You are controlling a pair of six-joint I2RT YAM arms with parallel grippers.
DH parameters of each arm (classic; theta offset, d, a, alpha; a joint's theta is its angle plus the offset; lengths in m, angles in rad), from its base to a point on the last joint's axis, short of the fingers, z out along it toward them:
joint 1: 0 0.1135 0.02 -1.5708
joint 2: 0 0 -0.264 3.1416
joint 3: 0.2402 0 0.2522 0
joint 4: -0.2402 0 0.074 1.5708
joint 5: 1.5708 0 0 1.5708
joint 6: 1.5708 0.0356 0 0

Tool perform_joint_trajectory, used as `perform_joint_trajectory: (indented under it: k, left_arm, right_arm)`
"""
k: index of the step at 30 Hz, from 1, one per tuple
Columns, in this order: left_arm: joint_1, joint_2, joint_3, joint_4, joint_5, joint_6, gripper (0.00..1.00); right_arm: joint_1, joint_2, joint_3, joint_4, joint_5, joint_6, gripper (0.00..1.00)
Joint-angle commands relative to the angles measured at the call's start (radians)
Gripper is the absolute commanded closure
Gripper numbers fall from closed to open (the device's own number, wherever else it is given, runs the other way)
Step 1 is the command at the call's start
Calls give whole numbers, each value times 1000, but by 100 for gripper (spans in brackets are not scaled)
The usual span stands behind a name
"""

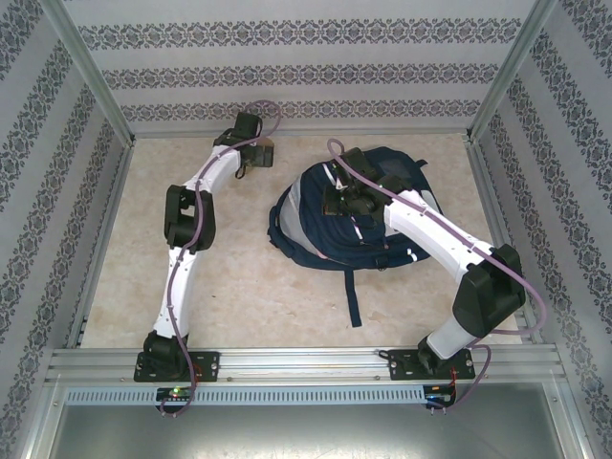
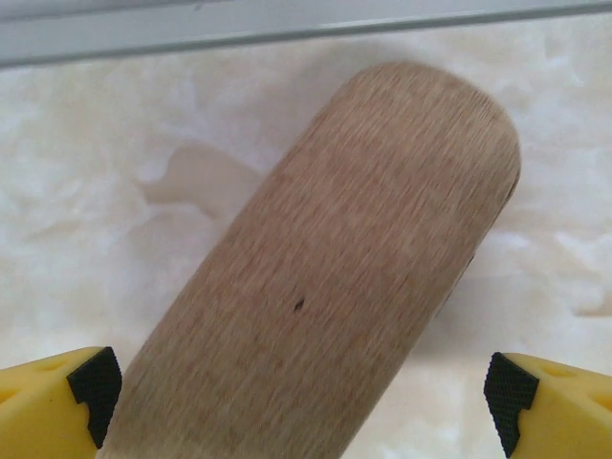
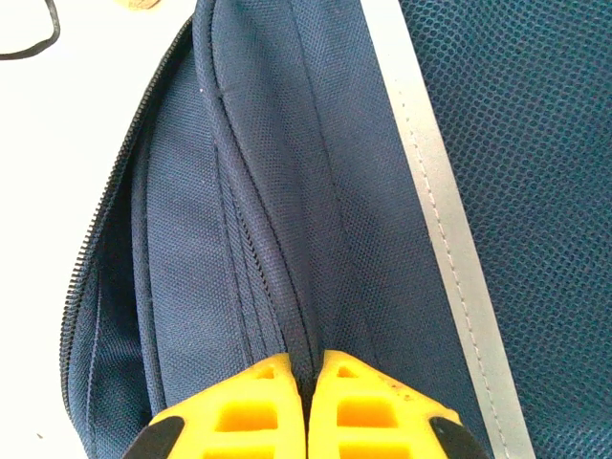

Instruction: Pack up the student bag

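— Overhead, where does the student bag [image 1: 316, 225] lie?
— Right of centre on the pale table [image 1: 239, 277], toward the far side. It is navy cloth with grey-white patches, and one dark strap [image 1: 353, 296] trails toward the near edge. The right arm bends over its top.
— And the right gripper [image 3: 308, 368]?
— Wrist view: the two yellow fingers are pressed together, pinching a raised corded seam of the navy fabric between their tips. Left of the seam runs an unfastened zip [image 3: 96, 239], its teeth showing and the cloth gaping beside it. To the right lie a grey-white stripe [image 3: 435, 220], then blue mesh [image 3: 535, 191].
— The left gripper [image 2: 301, 402]?
— Spread wide. It sits left of centre on the table, a short way from the bag, close to the metal rail [image 2: 287, 24] at the back edge. A flat wooden piece [image 2: 344, 249] with a rounded end lies between the fingers, slanting up to the right. The left black pad [image 2: 96, 382] is just beside the wood's edge; the right one stands clear of it, with bare table between.
— Does the wood rest on the table?
— It casts a soft shadow on the marbled surface; whether it lies flat or is propped cannot be told.
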Motion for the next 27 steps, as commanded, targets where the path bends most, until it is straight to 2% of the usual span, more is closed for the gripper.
perform_joint_trajectory:
  k: [1, 5, 12, 15, 18, 21, 24, 27]
  left_arm:
    - [10, 72, 145, -137, 41, 67, 0]
    - [9, 105, 207, -174, 73, 57, 0]
    - [6, 123, 193, -265, 188, 37, 18]
    - [2, 116, 180, -297, 150, 26, 27]
    - [-2, 94, 136, -297, 117, 14, 32]
    - [-3, 77, 107, -301, 84, 3, 46]
    - [-5, 40, 55, -301, 91, -10, 50]
    - [-7, -41, -71, -259, 107, -38, 55]
  right_arm:
    - [20, -41, -2, -33, 2, 38, 99]
    - [14, -31, 5, -29, -4, 41, 98]
    - [12, -8, 14, -14, -32, 42, 98]
    - [12, -9, 11, -12, -33, 43, 98]
    - [14, -15, -2, -2, -41, 50, 97]
    - [18, -16, -7, 1, -43, 53, 97]
    - [25, -20, -8, 2, -42, 50, 97]
    - [26, -27, 1, 0, -38, 37, 98]
